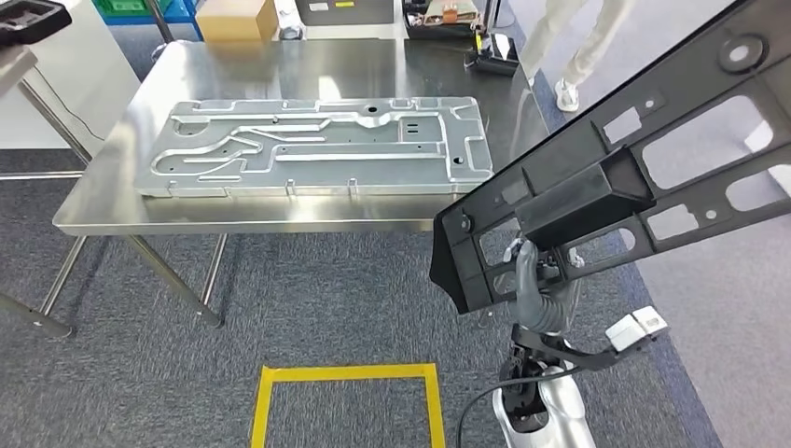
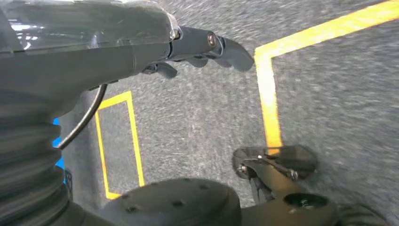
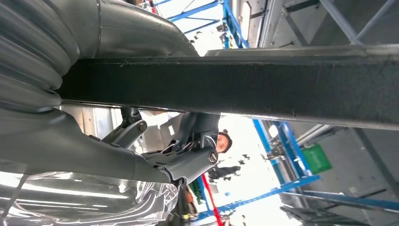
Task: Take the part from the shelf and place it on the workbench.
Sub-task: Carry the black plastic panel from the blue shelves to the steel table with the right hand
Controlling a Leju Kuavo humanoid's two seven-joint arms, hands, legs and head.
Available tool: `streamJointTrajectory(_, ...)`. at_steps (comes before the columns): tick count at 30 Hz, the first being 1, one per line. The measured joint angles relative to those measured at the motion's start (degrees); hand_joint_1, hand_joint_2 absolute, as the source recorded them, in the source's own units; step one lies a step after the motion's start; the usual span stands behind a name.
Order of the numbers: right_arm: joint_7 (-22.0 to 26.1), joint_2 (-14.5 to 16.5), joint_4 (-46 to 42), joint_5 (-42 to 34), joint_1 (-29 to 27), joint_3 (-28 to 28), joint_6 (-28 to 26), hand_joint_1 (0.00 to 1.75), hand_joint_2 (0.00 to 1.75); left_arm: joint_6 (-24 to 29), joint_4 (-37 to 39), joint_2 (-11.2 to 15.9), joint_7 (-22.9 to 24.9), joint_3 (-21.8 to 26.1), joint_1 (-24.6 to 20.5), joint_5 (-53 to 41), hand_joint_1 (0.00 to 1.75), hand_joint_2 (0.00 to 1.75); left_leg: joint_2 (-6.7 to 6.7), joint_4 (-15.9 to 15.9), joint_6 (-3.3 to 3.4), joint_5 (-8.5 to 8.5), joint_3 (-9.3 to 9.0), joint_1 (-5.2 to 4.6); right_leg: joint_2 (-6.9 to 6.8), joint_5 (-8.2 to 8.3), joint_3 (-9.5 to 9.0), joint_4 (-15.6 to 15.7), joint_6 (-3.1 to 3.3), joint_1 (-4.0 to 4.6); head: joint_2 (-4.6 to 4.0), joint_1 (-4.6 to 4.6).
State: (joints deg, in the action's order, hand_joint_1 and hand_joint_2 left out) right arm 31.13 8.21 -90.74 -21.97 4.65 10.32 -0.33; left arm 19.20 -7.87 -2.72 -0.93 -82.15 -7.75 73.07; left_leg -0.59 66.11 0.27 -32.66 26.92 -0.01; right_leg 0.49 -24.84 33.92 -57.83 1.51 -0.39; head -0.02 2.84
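The long black plastic frame part with cut-out windows [image 1: 616, 177] runs off the head view at 2 o'clock, so its far end is cut off, and it hides most of the right hand [image 1: 534, 280] beneath it; only the grey thumb and a few dark fingers [image 1: 524, 271] show, rising at the part's lower end. In the right wrist view the same part [image 3: 235, 89] crosses as a dark bar lying against the hand [image 3: 155, 155], whose fingers [image 3: 197, 136] curl up to its underside, so the right hand holds the part in the air, at 3 o'clock of the head view, off the near right corner of the shiny steel desk [image 1: 112, 187] and not touching it. The flat silver metal panel with stamped channels [image 1: 317, 145] lies on the desk toward 11 o'clock. A brown cardboard box [image 1: 235, 19], partly cut off at 11 o'clock, stands beyond the desk; whether anything is in it cannot be told. The left wrist view is blurred: the left hand [image 2: 155, 52] hangs over grey carpet with yellow tape lines [image 2: 268, 94], its dark fingers [image 2: 226, 47] bent loosely and apart, holding nothing. A person's light trouser legs [image 1: 583, 42] stand at 1 o'clock.
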Motion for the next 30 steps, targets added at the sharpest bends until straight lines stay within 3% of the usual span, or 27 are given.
streamJointTrajectory(2, -0.3, -0.1, 0.2, 0.6, -0.4, 0.4, 0.2, 1.75, 1.75, 0.1, 0.0, -0.1, 0.1, 0.0, -0.3, 0.0, 0.00, 1.75, 0.13, 5.7, -0.57, -3.29, 4.67, 0.30, -0.03, -1.05, -1.02, 0.1, 0.09, -0.11, 0.00, 0.01)
streamJointTrajectory(3, -0.4, -0.2, 0.4, 0.9, -0.5, 0.6, 0.4, 1.75, 1.75, 0.2, 0.0, -0.1, 0.1, 0.1, -0.4, 0.1, 0.00, 1.75, 0.18, 7.0, -0.78, -4.78, 6.40, 0.42, -0.02, -1.62, -1.62, 0.1, 0.03, -0.16, 0.00, 0.01)
streamJointTrajectory(4, -0.5, -0.2, 0.6, 1.3, -0.6, 0.8, 0.5, 1.75, 1.75, 0.2, 0.0, -0.1, 0.1, 0.1, -0.6, 0.2, 0.00, 1.75, 0.21, 6.6, -0.96, -5.23, 7.42, 0.53, 0.01, -2.22, -2.34, 0.1, -0.07, -0.22, 0.00, 0.01)
streamJointTrajectory(5, -0.5, -0.3, 0.8, 1.6, -0.7, 1.0, 0.6, 1.75, 1.75, 0.3, 0.0, -0.1, 0.2, 0.1, -0.6, 0.2, 0.00, 1.75, 0.24, 4.7, -1.05, -4.24, 7.73, 0.60, 0.05, -2.84, -3.14, 0.1, -0.21, -0.30, 0.00, 0.01)
streamJointTrajectory(6, -0.4, -0.4, 0.9, 1.9, -0.8, 1.2, 0.6, 1.75, 1.75, 0.4, 0.0, -0.1, 0.2, 0.1, -0.6, 0.2, 0.00, 1.75, 0.29, 1.6, -1.06, -1.78, 7.50, 0.67, 0.09, -3.47, -3.97, 0.1, -0.39, -0.38, 0.00, 0.01)
streamJointTrajectory(7, -0.4, -0.4, 0.9, 2.1, -0.9, 1.4, 0.6, 1.75, 1.75, 0.5, 0.0, -0.1, 0.2, 0.1, -0.5, 0.2, 0.00, 1.75, 0.40, -1.9, -1.00, 1.79, 7.19, 0.70, 0.12, -4.08, -4.66, 0.1, -0.63, -0.40, 0.00, 0.01)
streamJointTrajectory(9, -0.3, -0.6, 0.9, 2.3, -1.1, 1.6, 0.6, 1.75, 1.75, 0.8, 0.0, -0.1, 0.3, 0.1, -0.5, 0.2, 0.00, 1.75, 0.67, -6.3, -0.46, 6.10, 6.77, 0.43, 0.19, -5.07, -5.52, 0.1, -1.36, -0.38, 0.00, 0.00)
streamJointTrajectory(10, -0.3, -0.6, 0.9, 2.4, -1.2, 1.7, 0.6, 1.75, 1.75, 1.0, 0.0, -0.1, 0.3, 0.2, -0.5, 0.2, 0.00, 1.75, 0.72, -7.0, -0.04, 6.76, 6.77, 0.29, 0.19, -5.35, -5.75, 0.0, -1.79, -0.34, 0.00, -0.01)
streamJointTrajectory(13, -0.3, -0.7, 0.6, 2.7, -1.2, 1.9, 0.6, 1.75, 1.75, 1.7, 0.0, -0.2, 0.5, 0.1, -0.6, 0.1, 0.00, 1.75, 0.46, -7.8, 1.25, 6.17, 5.35, 0.31, 0.06, -5.45, -5.88, -1.5, -2.72, -0.40, 0.00, -0.02)
streamJointTrajectory(15, -0.4, -0.7, 0.3, 3.2, -1.1, 1.9, 0.6, 1.75, 1.75, 2.5, 0.0, -0.4, 1.0, 0.1, -0.5, 0.1, 0.00, 1.75, 0.42, -8.5, 1.87, 5.82, 3.92, 0.42, -0.09, -6.22, -3.09, -6.3, -3.02, -0.47, 0.00, -0.02)
streamJointTrajectory(17, -0.4, -0.9, 0.1, 3.9, -1.1, 1.9, 0.7, 1.75, 1.75, 3.2, 0.0, -0.4, 1.8, 0.0, -0.5, 0.0, 0.00, 1.75, 0.38, -8.8, 2.22, 5.07, 2.95, 0.39, -0.16, -8.57, 2.18, -13.2, -3.29, -0.46, 0.00, -0.02)
streamJointTrajectory(19, -0.4, -1.1, -0.3, 4.7, -1.1, 1.9, 0.7, 1.75, 1.75, 3.7, 0.0, -0.3, 2.5, -0.1, -0.3, 0.0, 0.00, 1.75, 0.24, -8.9, 2.20, 3.90, 1.70, 0.35, -0.17, -9.87, 6.27, -16.2, -3.45, -0.45, 0.00, -0.02)
streamJointTrajectory(20, -0.4, -1.3, -0.5, 5.2, -1.1, 1.9, 0.7, 1.75, 1.75, 3.9, 0.0, -0.3, 2.8, -0.2, 0.0, 0.0, 0.00, 1.75, 0.17, -8.9, 2.12, 3.21, 0.83, 0.33, -0.18, -8.94, 6.98, -15.0, -3.36, -0.43, 0.00, -0.02)
streamJointTrajectory(21, -0.4, -1.4, -0.8, 5.6, -1.0, 2.0, 0.7, 1.75, 1.75, 4.1, 0.0, -0.3, 2.9, -0.2, 0.2, 0.2, 0.00, 1.75, 0.13, -8.9, 2.05, 2.45, -0.17, 0.29, -0.18, -6.72, 6.97, -12.2, -3.12, -0.37, 0.00, -0.02)
streamJointTrajectory(23, -0.4, -2.0, -1.3, 6.5, -0.6, 2.0, 0.7, 1.75, 1.75, 4.5, 0.0, -0.3, 3.0, -0.2, 0.6, 0.8, 0.00, 1.75, 0.02, -8.9, 1.73, 0.86, -1.99, 0.14, -0.18, -0.14, 6.23, -5.4, -2.27, -0.03, 0.00, -0.02)
streamJointTrajectory(24, -0.5, -2.3, -1.4, 6.7, -0.2, 2.0, 0.6, 1.75, 1.75, 4.8, 0.0, -0.4, 3.0, -0.2, 0.6, 1.2, 0.00, 1.75, -0.02, -8.9, 1.44, 0.08, -2.54, 0.05, -0.17, 1.98, 5.92, -3.4, -1.88, 0.17, 0.00, -0.02)
streamJointTrajectory(25, -0.7, -2.6, -1.4, 6.9, 0.4, 2.0, 0.4, 1.75, 1.75, 5.0, 0.0, -0.4, 3.0, -0.2, 0.5, 1.6, 0.00, 1.75, -0.04, -8.8, 1.09, -0.42, -3.10, 0.01, -0.09, 3.09, 5.75, -2.4, -1.54, 0.38, 0.00, -0.03)
streamJointTrajectory(28, -1.4, -3.5, -0.9, 6.7, 2.8, 2.0, 0.0, 1.75, 1.75, 5.6, 0.0, -0.4, 2.7, 0.0, 0.4, 2.7, 0.00, 1.75, 0.12, -7.4, 0.05, -0.15, -3.46, 0.10, 0.21, 2.22, 4.32, -1.7, -0.57, 0.35, 0.00, -0.04)
streamJointTrajectory(30, -2.1, -4.1, 0.8, 6.6, 5.6, 2.0, -0.7, 1.75, 1.75, 5.6, 0.0, -0.3, 2.4, 0.2, 0.2, 3.2, 0.00, 1.75, 0.19, -2.9, -0.44, -0.50, -0.96, 0.25, 0.28, 1.80, 2.87, -0.7, 0.00, 0.06, 0.00, -0.02)
